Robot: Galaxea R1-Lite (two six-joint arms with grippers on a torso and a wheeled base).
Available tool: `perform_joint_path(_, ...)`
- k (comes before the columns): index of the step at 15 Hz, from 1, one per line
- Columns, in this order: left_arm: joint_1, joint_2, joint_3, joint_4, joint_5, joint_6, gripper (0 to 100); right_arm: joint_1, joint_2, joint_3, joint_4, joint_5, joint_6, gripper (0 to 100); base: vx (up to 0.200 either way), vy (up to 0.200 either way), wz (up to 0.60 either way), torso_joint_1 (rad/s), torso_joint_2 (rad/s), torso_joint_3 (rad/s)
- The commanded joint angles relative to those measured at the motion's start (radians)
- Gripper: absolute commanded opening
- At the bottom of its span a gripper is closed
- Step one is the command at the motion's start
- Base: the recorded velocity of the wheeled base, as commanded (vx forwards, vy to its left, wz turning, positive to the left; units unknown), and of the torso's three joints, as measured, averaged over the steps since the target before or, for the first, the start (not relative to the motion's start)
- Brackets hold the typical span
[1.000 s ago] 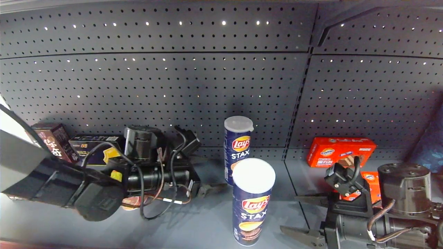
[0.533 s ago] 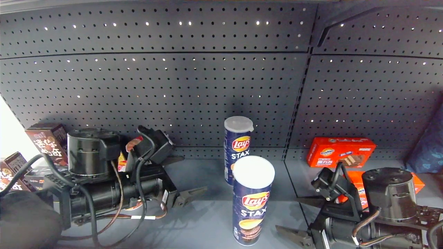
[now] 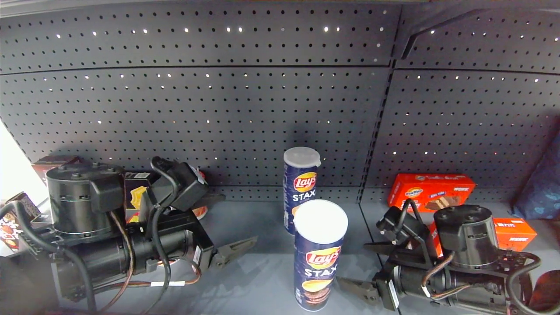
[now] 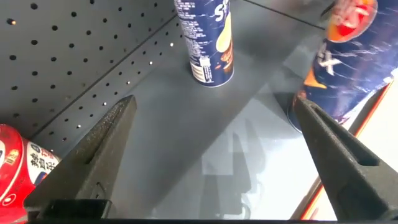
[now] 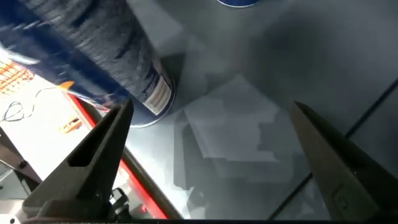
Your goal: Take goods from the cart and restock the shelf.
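At frame centre we see a glossy dark-blue cylindrical chip tube (image 3: 320, 258) standing before its twin tube (image 3: 300, 188) on the matte grey shelf (image 3: 253, 280), with the left gripper (image 3: 225, 225) and right gripper (image 3: 363, 267) either side, both spread apart and empty.

Head cam: high, faces forward and down at shelf deck (image 3: 262, 280), mid range; pegboard back (image 3: 197, 109) fills upper frame.
Left wrist cam: low over deck, close, sights between spread fingers of left gripper (image 4: 214, 102) at rear can (image 4: 208, 43) and front can (image 4: 348, 62).
Right wrist cam: equally low and close, sights through spread right gripper (image 5: 211, 107), front can alongside.
All three share front can and deck around it.
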Motion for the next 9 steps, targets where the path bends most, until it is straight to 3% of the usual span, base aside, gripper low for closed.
perform_joint_path(1, 0.001, -0.003, 0.0, -0.001, 0.0, 0.0, 100, 0.001, 0.026, -0.014, 0.0, 0.001, 0.0, 100, 0.0, 0.0, 0.0, 0.0, 0.0, 0.0)
perform_joint_path(9, 0.001, 0.005, -0.01, -0.003, -0.002, 0.002, 100, 0.03, 0.055, -0.038, -0.005, 0.004, -0.002, 100, 0.0, 0.0, 0.0, 0.0, 0.0, 0.0)
